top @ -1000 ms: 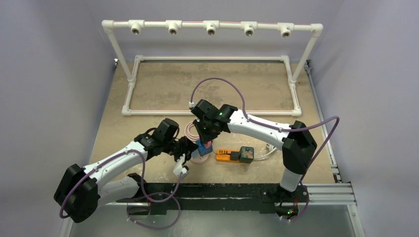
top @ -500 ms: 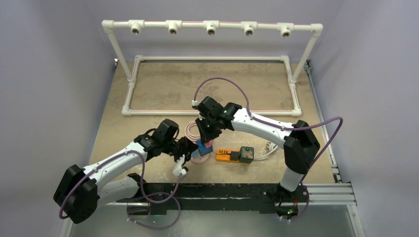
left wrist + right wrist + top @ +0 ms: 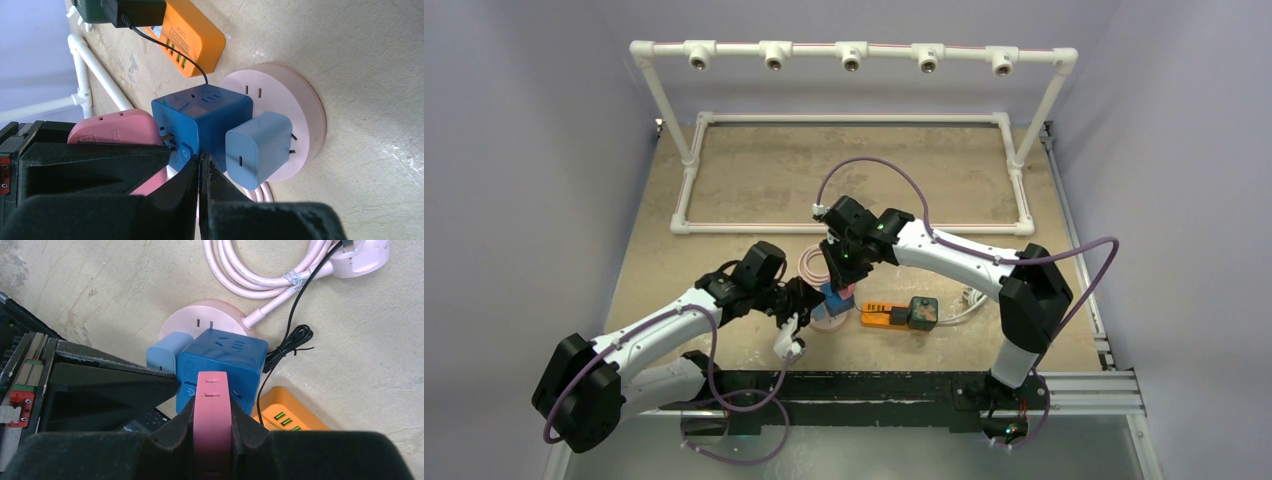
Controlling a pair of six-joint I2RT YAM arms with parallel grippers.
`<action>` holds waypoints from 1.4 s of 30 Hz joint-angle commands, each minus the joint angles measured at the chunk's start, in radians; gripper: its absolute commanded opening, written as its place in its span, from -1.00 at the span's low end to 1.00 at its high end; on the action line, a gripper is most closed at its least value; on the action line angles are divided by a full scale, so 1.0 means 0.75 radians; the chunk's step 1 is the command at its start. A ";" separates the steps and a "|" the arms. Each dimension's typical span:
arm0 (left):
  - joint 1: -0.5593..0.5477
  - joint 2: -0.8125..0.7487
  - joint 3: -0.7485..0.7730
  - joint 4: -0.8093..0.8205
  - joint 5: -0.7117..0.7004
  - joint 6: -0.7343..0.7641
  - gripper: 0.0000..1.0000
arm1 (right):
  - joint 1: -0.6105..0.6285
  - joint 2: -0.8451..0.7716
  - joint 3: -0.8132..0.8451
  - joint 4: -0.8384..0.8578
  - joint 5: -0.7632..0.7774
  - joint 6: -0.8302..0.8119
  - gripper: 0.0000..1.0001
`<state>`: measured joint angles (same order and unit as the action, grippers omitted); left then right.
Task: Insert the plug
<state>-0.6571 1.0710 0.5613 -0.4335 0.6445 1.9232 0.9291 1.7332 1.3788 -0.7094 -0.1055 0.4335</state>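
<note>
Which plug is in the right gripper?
The pink plug, prongs at the blue cube; the light-blue plug and the dark plug on the orange strip are unheld.

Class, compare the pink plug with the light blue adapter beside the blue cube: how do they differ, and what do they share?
The pink plug is clamped in the right gripper; the light blue adapter is held by nothing. The pink plug's prongs point at a side face of the blue cube; the light blue adapter's prongs point at the round pink base. Only the pink plug shows bare prongs, so only the light blue adapter looks fully seated.
</note>
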 commanded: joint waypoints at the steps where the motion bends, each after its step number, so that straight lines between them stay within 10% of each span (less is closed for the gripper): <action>1: -0.006 0.016 -0.035 -0.080 -0.026 -0.010 -1.00 | 0.013 0.067 -0.067 -0.167 0.116 -0.023 -1.00; 20: -0.007 0.023 -0.038 -0.062 -0.022 -0.022 -1.00 | 0.046 0.107 -0.061 -0.184 0.133 -0.011 -1.00; 27: -0.006 0.026 -0.039 -0.065 -0.027 -0.019 -1.00 | 0.046 0.079 0.111 -0.242 0.158 -0.007 0.19; 42: -0.007 0.017 -0.057 -0.072 -0.032 0.001 -1.00 | 0.044 0.035 0.284 -0.319 0.180 -0.024 0.03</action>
<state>-0.6571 1.0710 0.5568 -0.4206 0.6441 1.9232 0.9630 1.7817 1.5185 -0.9176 0.0105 0.4263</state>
